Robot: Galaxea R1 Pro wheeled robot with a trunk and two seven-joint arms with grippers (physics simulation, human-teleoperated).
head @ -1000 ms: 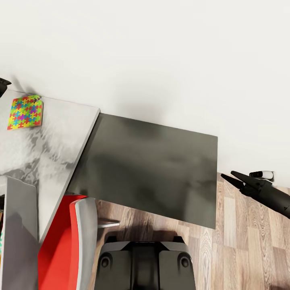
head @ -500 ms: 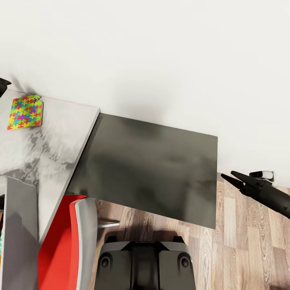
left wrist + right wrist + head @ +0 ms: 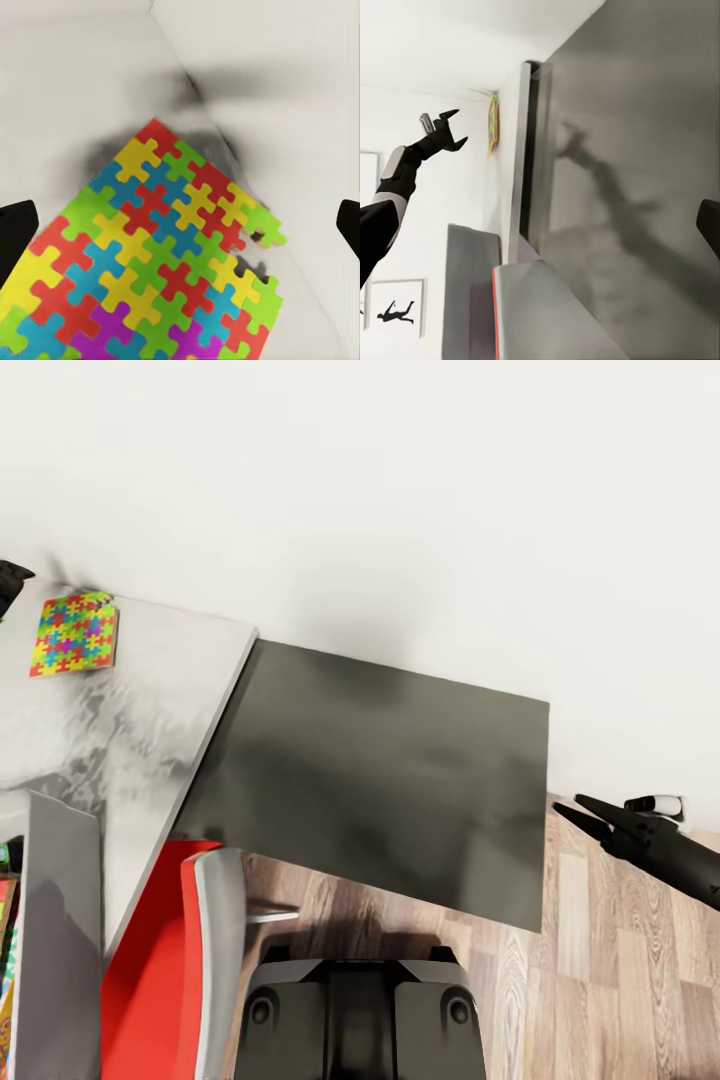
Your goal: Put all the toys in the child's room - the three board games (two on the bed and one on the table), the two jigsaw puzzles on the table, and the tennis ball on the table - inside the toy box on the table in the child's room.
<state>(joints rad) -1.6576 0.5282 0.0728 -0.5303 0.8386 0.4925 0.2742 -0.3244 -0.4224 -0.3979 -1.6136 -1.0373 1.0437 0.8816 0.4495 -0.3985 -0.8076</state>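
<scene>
One jigsaw puzzle lies flat near the far corner of the pale table, close to the wall. My left gripper hovers open just above it, and the many-coloured puzzle spreads between its two black fingertips, untouched. The toy box stands at the table's near left, one grey wall facing me, with coloured edges showing inside that I cannot identify. My right gripper hangs open and empty over the wood floor at the right.
A low dark grey side cabinet adjoins the table along the white wall. A red chair with a grey back stands between the table and my base. A small white fitting sits at the wall's foot.
The whole picture has shifted slightly right and down, so the camera moved. A little more of the toy box's inside shows. Both grippers keep their poses.
</scene>
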